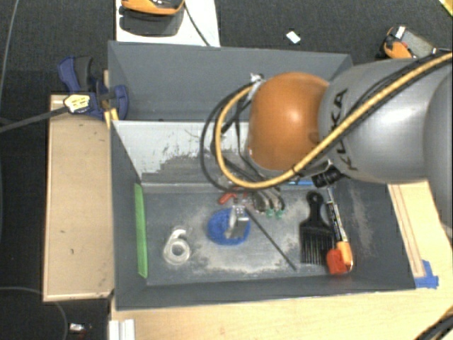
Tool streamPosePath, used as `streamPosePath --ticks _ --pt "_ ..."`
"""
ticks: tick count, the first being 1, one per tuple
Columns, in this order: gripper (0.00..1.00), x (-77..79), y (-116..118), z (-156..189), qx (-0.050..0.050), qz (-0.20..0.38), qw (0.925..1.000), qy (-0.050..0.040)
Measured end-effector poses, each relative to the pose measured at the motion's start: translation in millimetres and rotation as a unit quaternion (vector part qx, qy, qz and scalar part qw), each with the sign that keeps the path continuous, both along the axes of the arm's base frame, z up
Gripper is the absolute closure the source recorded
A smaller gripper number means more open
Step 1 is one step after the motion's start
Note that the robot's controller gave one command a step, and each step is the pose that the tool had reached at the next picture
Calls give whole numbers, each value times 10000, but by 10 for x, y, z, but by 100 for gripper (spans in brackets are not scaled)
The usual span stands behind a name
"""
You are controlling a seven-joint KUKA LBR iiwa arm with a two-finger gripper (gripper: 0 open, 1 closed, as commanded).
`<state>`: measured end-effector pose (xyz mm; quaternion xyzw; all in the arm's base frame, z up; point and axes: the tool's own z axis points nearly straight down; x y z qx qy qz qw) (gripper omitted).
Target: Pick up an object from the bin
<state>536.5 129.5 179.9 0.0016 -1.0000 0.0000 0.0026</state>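
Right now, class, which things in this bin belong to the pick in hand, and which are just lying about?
Part of the job:
- end effector, low in the bin's middle
- blue round thing directly under it

Just lying about:
- white ring-shaped piece, to the view's left of the blue thing
- black comb, on the view's right
- orange-ended tool, beside the comb

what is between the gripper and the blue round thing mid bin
Nothing visible. The gripper sits directly over the blue round thing; the white ring lies apart on the view's left, the black comb apart on the view's right.
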Motion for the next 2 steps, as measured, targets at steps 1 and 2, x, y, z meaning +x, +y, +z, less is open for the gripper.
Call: streamPosePath --ticks 1,2 --pt "0 20 -8 41 6 -22 10000 -40" --pt "0 226 -303 -797 9 509 9987 -61"
